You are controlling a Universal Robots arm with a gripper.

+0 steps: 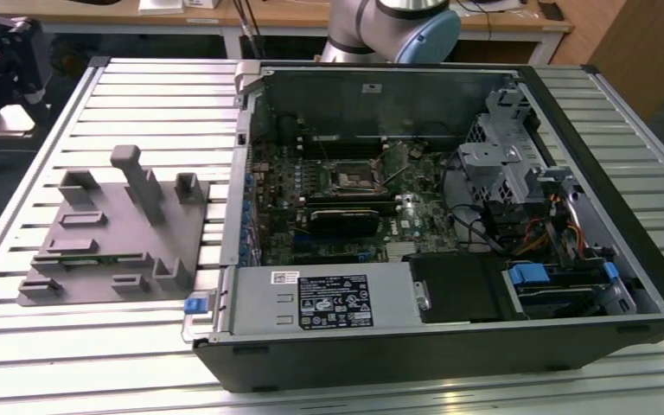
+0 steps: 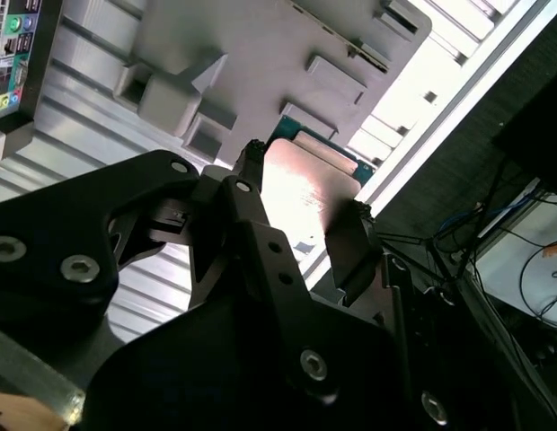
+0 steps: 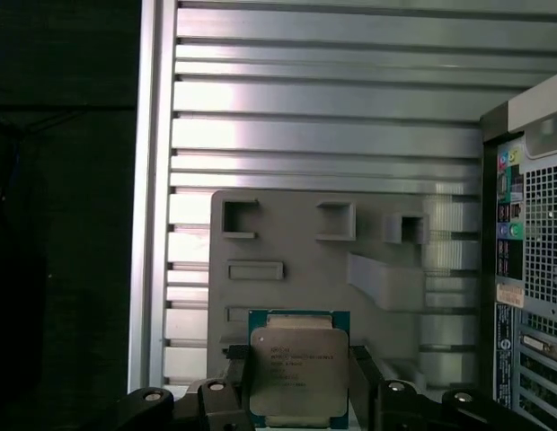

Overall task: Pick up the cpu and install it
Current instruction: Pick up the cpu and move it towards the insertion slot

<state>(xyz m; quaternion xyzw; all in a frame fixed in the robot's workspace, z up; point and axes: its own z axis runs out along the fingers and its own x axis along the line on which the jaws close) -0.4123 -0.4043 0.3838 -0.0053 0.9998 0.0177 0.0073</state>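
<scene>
Slatted table (image 1: 136,86) carries the fixture (image 1: 113,233), beside which the gripper (image 3: 301,384) grips the cpu (image 3: 299,359) by two edges, so pick-up looks done and seating it in the case (image 1: 448,346) beside the fixture remains

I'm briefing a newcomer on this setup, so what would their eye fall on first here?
The open computer case dominates the exterior view, its motherboard exposed, lying on a slatted metal table. To the exterior view's left of it sits a grey fixture block with upright posts. In both wrist views the gripper clamps the cpu by two opposite edges, that block behind it.
</scene>
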